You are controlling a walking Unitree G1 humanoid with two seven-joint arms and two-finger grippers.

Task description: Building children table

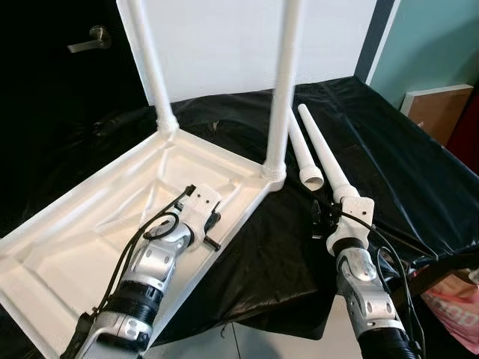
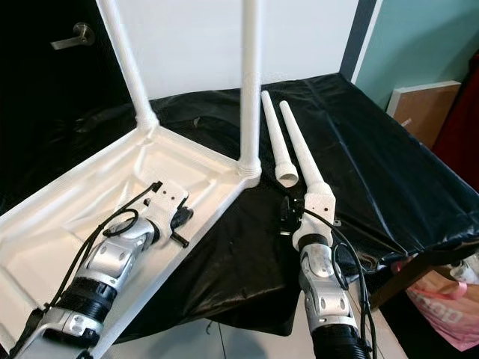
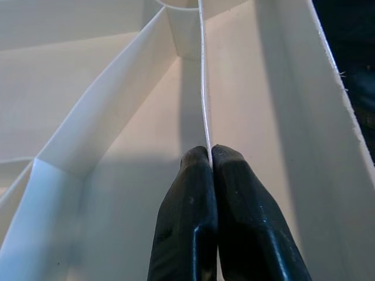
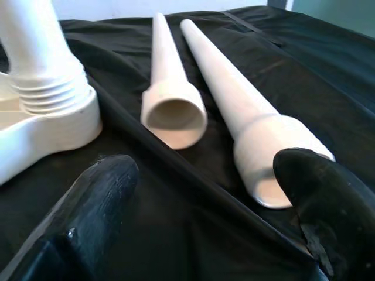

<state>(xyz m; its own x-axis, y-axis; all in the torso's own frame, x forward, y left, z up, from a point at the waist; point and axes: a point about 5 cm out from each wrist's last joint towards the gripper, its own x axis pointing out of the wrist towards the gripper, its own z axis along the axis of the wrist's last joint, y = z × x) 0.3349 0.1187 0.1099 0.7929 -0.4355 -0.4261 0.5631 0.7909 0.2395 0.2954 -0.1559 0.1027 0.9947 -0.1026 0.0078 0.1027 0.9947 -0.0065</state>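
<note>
With two legs screwed into the upturned tabletop (image 1: 90,224), the left gripper (image 3: 211,153) pinched a thin rib inside it while the right gripper (image 4: 205,193) – jaws spread – reached toward the nearer loose leg (image 4: 234,99) on the black cloth (image 1: 389,149) – next, probably, closing round its wide end.

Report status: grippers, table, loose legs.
Left gripper shut on tabletop rib. Right gripper open before two loose legs. Two legs mounted.

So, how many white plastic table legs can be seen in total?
4. Two white plastic legs stand screwed into the upturned white tabletop: the far-left corner and the far-right corner. Two loose legs lie side by side on the black cloth.
</note>
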